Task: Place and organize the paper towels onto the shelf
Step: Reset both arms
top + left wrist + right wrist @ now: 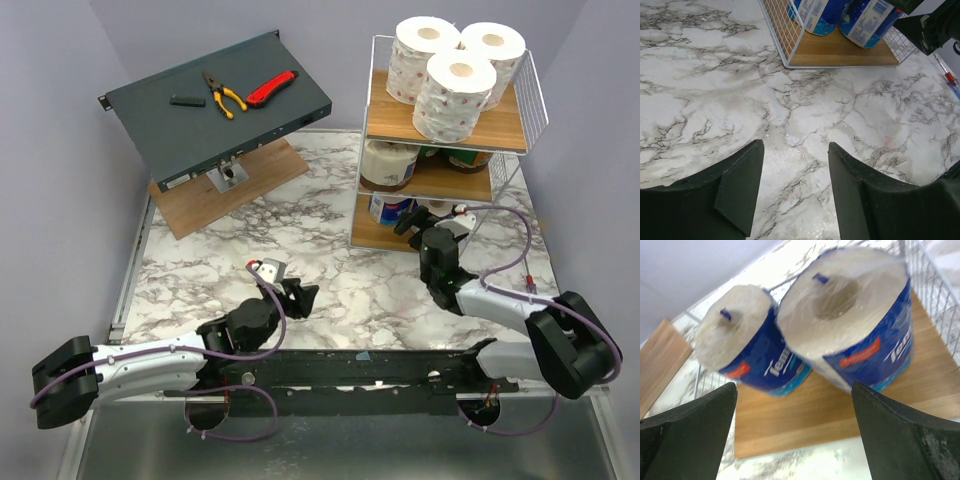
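- White wire shelf (382,120) stands at the far right of the marble table (200,270); three pink-printed paper towels (455,95) sit on its top board.
- A cream roll (388,162) sits on the middle board.
- Two blue-wrapped rolls (860,325) stand side by side on the bottom board.
- Right gripper (792,390) is spread wide and empty, just before them.
- Left gripper (795,146) is spread and empty, over bare marble.

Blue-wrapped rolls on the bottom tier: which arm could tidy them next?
Probably right: the right gripper, open, faces the blue-wrapped rolls on the shelf; the left gripper hangs empty over the marble table, farther off.
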Motion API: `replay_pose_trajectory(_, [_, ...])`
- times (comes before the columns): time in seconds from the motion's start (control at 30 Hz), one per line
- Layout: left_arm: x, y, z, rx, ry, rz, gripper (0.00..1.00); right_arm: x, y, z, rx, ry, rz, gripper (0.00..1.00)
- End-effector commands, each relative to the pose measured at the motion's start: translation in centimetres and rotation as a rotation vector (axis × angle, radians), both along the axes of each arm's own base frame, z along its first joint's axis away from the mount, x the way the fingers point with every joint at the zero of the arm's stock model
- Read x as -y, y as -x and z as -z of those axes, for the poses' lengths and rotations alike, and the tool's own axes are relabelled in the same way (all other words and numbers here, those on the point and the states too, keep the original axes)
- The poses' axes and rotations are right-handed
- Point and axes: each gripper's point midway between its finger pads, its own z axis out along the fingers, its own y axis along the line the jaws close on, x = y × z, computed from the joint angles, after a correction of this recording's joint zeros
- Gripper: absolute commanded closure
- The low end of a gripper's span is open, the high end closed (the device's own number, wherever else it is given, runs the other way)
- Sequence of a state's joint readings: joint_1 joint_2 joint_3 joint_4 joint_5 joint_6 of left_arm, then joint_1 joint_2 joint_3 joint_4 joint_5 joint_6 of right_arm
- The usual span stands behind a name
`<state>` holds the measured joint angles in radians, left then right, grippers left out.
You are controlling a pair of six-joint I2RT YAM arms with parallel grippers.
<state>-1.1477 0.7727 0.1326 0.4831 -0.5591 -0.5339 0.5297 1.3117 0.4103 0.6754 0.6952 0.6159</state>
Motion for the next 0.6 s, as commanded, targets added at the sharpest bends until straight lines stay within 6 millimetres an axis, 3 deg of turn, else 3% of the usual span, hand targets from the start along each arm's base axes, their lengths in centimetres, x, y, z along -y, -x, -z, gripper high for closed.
replay_pose_trajectory(0.0, [-0.6, -0.5, -0.4, -0.042, -0.005, -0.064, 0.39, -1.5, 2.5, 2.4, -0.163, -0.021, -0.135, 0.00])
replay_pose_trajectory(0.1, [-0.8, -0.4, 0.0, -0.069, -0.005, -0.080, 0.31, -2.2, 4.0, 2.1, -0.177, -0.045, -0.202, 0.00])
replay_pose_trajectory(0.3, [-1.8, -0.8, 1.0, -0.145, -0.002, -0.169, 0.01, -2.9, 6.8, 2.8, -0.259, -0.060, -0.304, 0.00])
replay_pose_trajectory(0.57, [-3.8, -1.7, 2.2, -0.283, -0.073, -0.403, 0.01, -3.2, 9.0, 3.4, -0.295, -0.108, -0.363, 0.00])
